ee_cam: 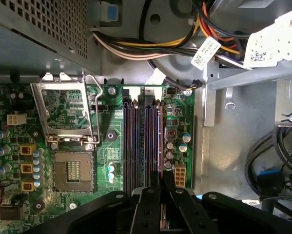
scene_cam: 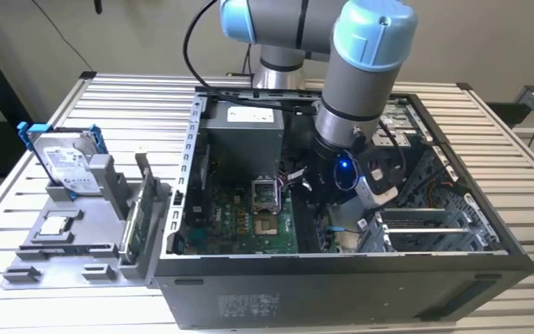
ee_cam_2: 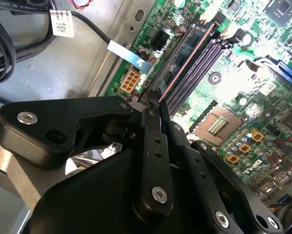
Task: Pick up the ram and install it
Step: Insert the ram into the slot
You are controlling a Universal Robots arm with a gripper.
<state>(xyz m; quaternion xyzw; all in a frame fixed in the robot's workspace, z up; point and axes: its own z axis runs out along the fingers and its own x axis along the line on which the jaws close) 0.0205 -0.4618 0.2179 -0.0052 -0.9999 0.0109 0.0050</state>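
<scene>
Closest to my wrist cameras is the gripper [ee_cam_2: 154, 105], its black fingers [ee_cam_2: 155, 146] drawn together on the near end of the ram [ee_cam_2: 184, 61]. I read that as clamped, with the stick pinched edge-on between the tips. In the second wrist view the ram runs away from the fingertips as a thin copper-toned line. It lies along the row of dark memory slots [ee_cam_2: 204, 61], on the side of that row towards the orange power connector [ee_cam_2: 129, 81]. I can't tell whether it is seated fully in its slot or just resting in the mouth of it.

In the first wrist view the gripper [ee_cam: 161, 178] sits at the end of the same slots [ee_cam: 136, 146], and the ram [ee_cam: 160, 141] lines up with the slot beside the small capacitors [ee_cam: 169, 151]. Past the slots on the green motherboard [ee_cam: 111, 105] I see the open processor socket [ee_cam: 72, 170] with its metal retaining frame [ee_cam: 65, 109] swung up. Further on is a bundle of coloured cables [ee_cam: 150, 46].

Further out, in the exterior view, the grey arm [scene_cam: 360, 76] reaches down into the open computer case [scene_cam: 341, 292], which lies on a slatted metal table [scene_cam: 128, 104]. Right beside the case, on the exterior view's left, stands a grey fixture [scene_cam: 63, 250]. It carries a silver hard drive [scene_cam: 63, 163] in a blue frame and an upright green card [scene_cam: 133, 226] just beside the case wall.
</scene>
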